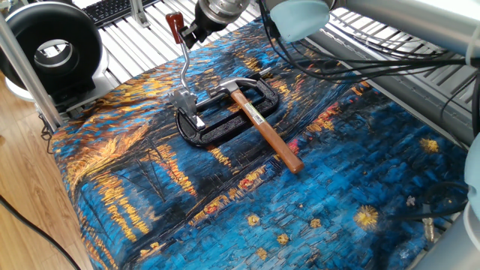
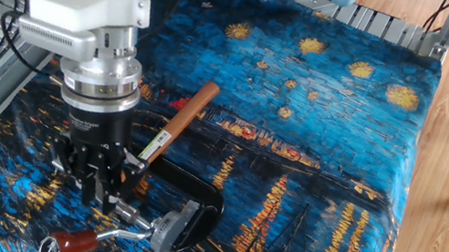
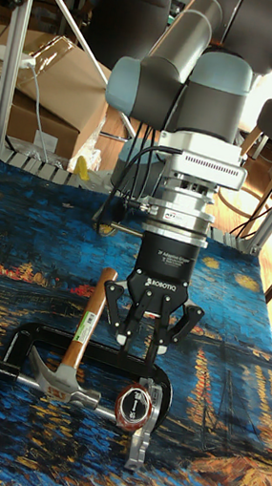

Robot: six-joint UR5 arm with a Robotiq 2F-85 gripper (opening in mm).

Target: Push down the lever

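Basically nothing done: lever (image 1: 181, 52) upright at upper left of frame on its bracket (image 1: 186, 105), gripper (image 3: 150, 353) close behind the red tip, fingers partly open, push not started.

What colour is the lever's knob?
Dark red; the lever's knob shows best in the other fixed view.

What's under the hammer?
The hammer lies across a black C-clamp, on the blue painted cloth. The part of the clamp beneath the handle is covered.
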